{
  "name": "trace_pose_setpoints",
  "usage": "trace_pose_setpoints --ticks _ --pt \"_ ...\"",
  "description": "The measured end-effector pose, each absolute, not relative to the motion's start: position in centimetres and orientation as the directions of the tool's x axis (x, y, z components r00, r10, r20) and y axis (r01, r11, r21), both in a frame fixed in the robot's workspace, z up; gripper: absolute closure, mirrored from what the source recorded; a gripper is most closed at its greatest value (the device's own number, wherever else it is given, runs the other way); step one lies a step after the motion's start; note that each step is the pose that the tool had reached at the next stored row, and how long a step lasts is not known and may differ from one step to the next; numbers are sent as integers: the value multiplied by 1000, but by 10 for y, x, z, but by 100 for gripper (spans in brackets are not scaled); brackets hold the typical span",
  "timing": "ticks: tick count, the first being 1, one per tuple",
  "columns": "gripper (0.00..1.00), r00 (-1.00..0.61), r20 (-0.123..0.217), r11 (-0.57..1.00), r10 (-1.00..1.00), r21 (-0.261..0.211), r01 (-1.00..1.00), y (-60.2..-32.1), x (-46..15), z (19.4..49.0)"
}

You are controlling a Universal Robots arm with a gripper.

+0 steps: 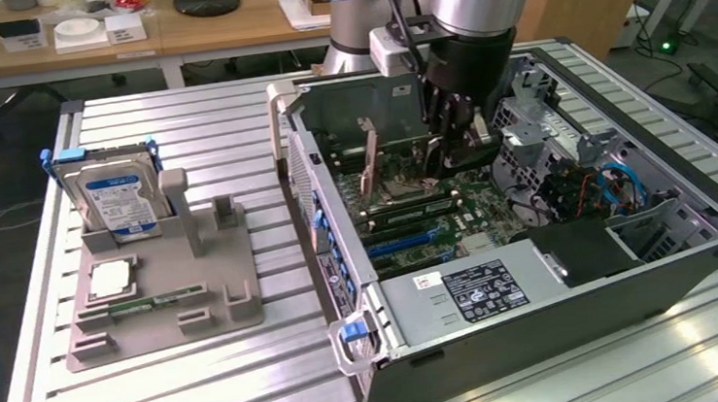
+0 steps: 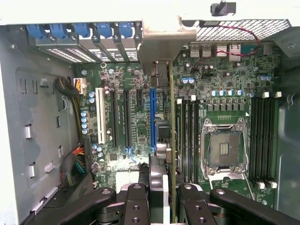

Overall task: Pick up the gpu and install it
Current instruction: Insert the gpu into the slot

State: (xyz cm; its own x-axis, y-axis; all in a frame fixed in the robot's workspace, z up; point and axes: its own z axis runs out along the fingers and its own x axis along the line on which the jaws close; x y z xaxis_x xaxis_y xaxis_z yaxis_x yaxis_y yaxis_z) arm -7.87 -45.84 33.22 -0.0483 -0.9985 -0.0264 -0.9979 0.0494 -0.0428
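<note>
Inside open case [image 1: 540,331], gripper [image 2: 161,190] clamps gpu [image 2: 159,159]; label [image 1: 478,291] illegible.

gpu [image 2: 159,178] bracket [image 2: 164,44] of dull metal

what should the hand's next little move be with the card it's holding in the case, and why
Probably a small sideways nudge, then a slow, short drop. The hand is shut on the graphics card, which hangs edge-on above the board. The card's green edge seems to run just beside the long blue slot rather than over it, and it is not yet seated.
</note>
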Motion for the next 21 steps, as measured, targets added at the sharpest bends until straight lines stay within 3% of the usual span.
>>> trace_pose_setpoints --ticks 21 --pt "72 -49 -28 50 -998 -45 -998 -464 -80 317"
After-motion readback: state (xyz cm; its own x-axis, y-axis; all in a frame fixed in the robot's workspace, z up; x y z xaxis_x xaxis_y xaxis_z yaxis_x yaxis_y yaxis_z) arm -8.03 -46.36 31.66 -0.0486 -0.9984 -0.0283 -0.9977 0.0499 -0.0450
